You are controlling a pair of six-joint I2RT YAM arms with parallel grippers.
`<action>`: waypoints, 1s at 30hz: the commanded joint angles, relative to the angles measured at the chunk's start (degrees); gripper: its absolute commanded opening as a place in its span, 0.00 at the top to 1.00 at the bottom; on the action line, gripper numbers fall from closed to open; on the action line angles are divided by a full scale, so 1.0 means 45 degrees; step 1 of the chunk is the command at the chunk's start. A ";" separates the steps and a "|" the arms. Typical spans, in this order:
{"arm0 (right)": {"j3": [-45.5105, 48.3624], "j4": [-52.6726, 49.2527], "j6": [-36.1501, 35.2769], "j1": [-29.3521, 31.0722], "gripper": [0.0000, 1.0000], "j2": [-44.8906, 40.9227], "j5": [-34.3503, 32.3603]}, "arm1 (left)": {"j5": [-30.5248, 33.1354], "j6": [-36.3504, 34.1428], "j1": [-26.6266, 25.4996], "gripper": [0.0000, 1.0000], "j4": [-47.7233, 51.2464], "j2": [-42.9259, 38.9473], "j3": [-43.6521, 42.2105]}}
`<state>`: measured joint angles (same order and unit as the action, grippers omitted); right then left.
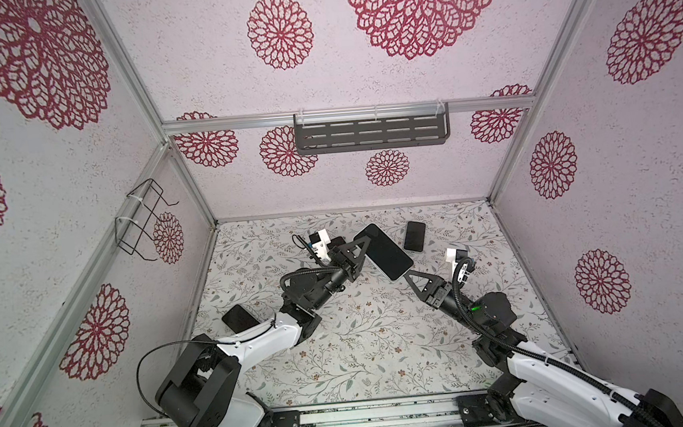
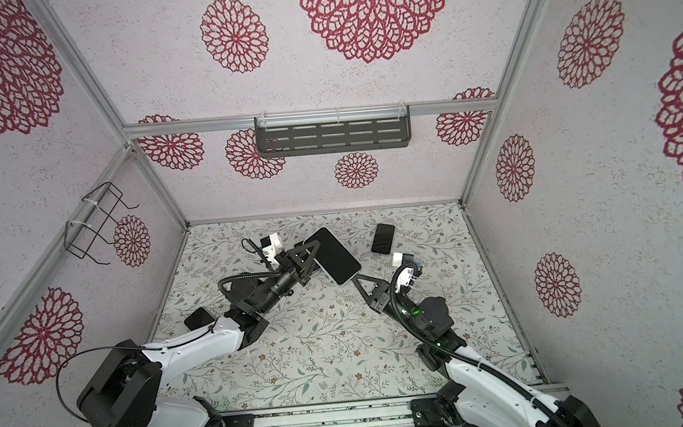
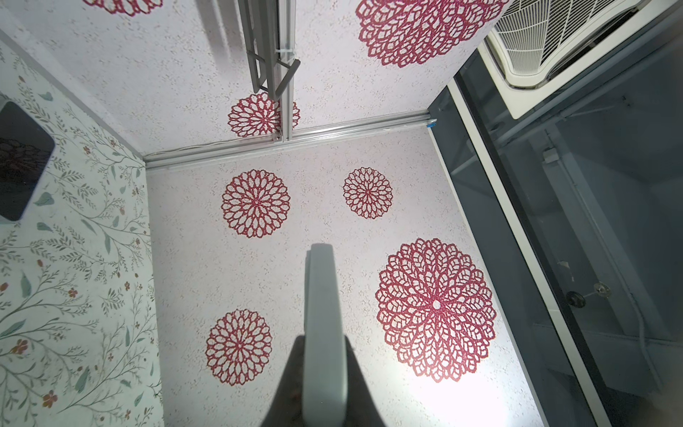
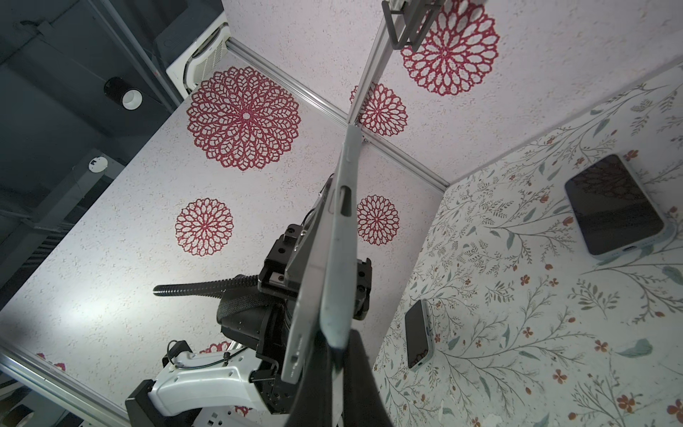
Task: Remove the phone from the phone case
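Found a spare phone (image 1: 237, 318) flat on the surface (image 1: 363, 346) at eight o'clock, partly under the left arm (image 1: 258, 338). Saw the right end effector (image 1: 406, 275) pressed together on the phone case (image 4: 340, 258) at its five o'clock corner, case edge peeled slightly off the phone (image 1: 388, 252), held above the surface near centre, screen up. Saw the left end effector (image 1: 364, 244) pinching the phone's ten o'clock edge. Found a second spare phone (image 1: 414, 236) lying at one o'clock.
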<state>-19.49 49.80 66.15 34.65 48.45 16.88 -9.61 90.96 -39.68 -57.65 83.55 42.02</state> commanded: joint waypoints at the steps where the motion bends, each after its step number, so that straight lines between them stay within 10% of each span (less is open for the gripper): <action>1: -0.0016 0.0189 0.0185 -0.0074 1.00 -0.0288 -0.0680 | -0.1315 -0.0528 -0.0791 1.00 0.0723 -0.0149 0.0071; 7: 0.0235 -0.0712 0.0028 -0.0064 1.00 -0.1007 -0.0992 | -0.1003 -0.1736 -0.0916 0.63 0.3235 -0.0567 0.0414; 12: 0.0326 -0.0979 -0.0032 -0.0062 1.00 -0.1119 -0.1037 | -0.0779 -0.2286 -0.0986 0.60 0.4091 -0.0498 0.0470; 24: 0.0836 -0.1479 0.0105 -0.0046 1.00 -0.1471 -0.1360 | 0.0087 -0.4506 -0.0987 0.08 0.7362 -0.1238 0.0965; 30: 0.1050 -0.2022 0.0085 -0.0045 1.00 -0.1769 -0.1561 | 0.0658 -0.5997 -0.0987 0.02 0.9406 -0.1525 0.1354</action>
<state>-13.67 36.56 66.26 34.65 42.59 11.55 -8.51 69.43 -43.90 -21.39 77.87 46.87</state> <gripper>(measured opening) 0.056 0.978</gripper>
